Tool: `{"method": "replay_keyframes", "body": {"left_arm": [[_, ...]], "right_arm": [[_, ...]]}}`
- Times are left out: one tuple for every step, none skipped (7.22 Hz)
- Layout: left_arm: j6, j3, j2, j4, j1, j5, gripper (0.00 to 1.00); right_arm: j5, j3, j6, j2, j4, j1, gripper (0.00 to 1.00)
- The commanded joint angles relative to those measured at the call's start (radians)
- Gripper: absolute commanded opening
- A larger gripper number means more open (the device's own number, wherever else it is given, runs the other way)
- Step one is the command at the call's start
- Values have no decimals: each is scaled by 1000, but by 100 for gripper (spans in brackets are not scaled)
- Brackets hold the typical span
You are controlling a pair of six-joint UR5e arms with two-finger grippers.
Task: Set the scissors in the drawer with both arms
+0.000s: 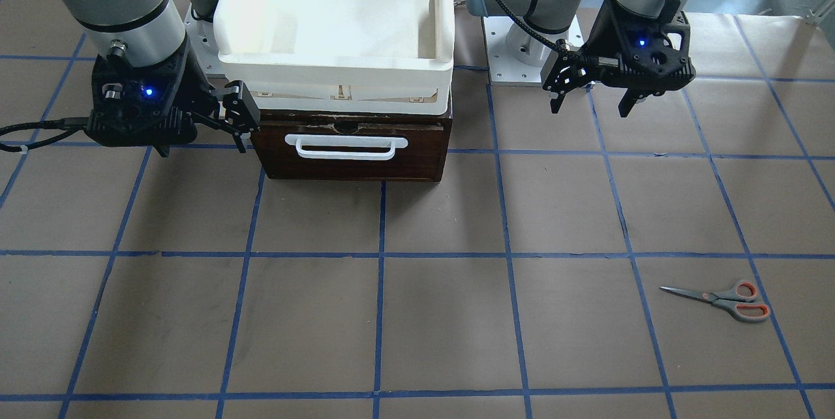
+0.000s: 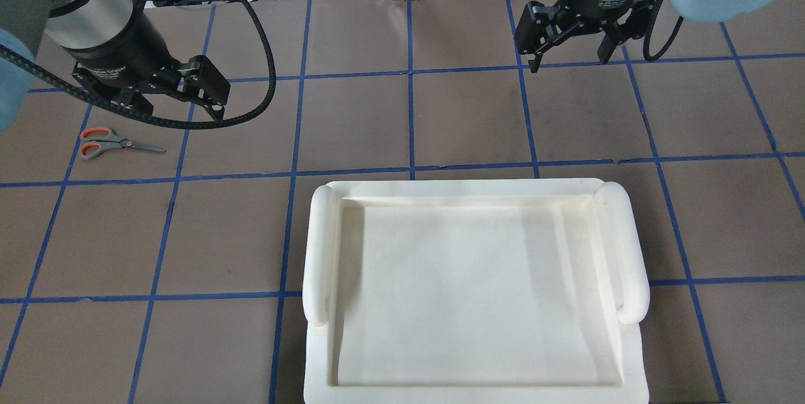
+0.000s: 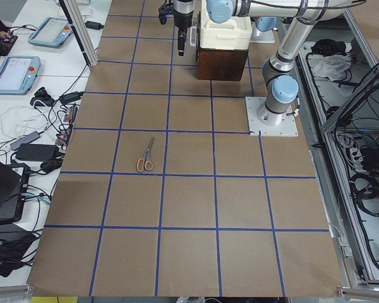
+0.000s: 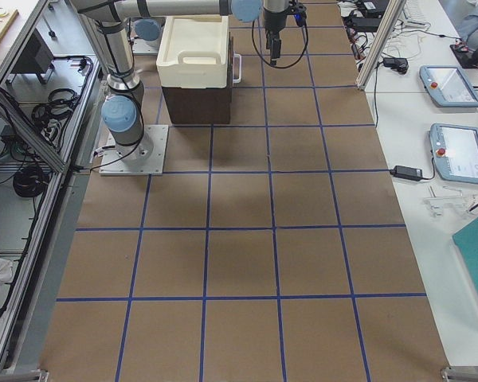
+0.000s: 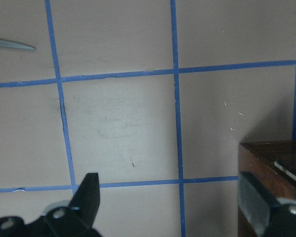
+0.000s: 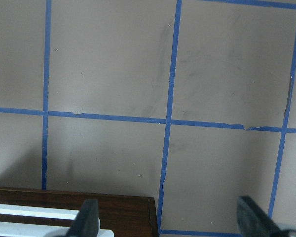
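Front cam: one pair of scissors (image 1: pixel 717 299) is lying flat on the table (image 1: pixel 456 327), well apart from the one drawer (image 1: pixel 352 161). That drawer is sitting shut under one bin (image 1: pixel 336 70), inside hidden.

Overhead: left gripper (image 2: pixel 182 113) and right gripper (image 2: pixel 569 61) are both hanging, jaws spread.

Left wrist: scissors getting cut off, only the blade and pivot showing.

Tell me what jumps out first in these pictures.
A big cream-white bin sits on top of the dark wooden drawer, which is shut. The scissors lie alone on the table on the side of the left tool; it and the right tool hang open.
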Motion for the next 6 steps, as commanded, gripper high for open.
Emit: {"method": "replay_keyframes", "body": {"left_arm": [[1,0,3,-1,3,5,100],[5,0,2,-1,5,5,100],[7,0,-3,-1,8,2,100],[30,0,-3,2,13,2,100],[106,1,-3,8,19,3,100],[207,2,-3,9,43,5,100]], "right_arm": [[-1,7,5,-1,1,1,100],[0,7,-5,-1,-1,1,100],[0,8,-17,-1,-1,1,100],[5,8,-100,8,1,4,100],[15,5,-221,31,-5,14,100],[16,5,-309,49,-10,29,100]]}}
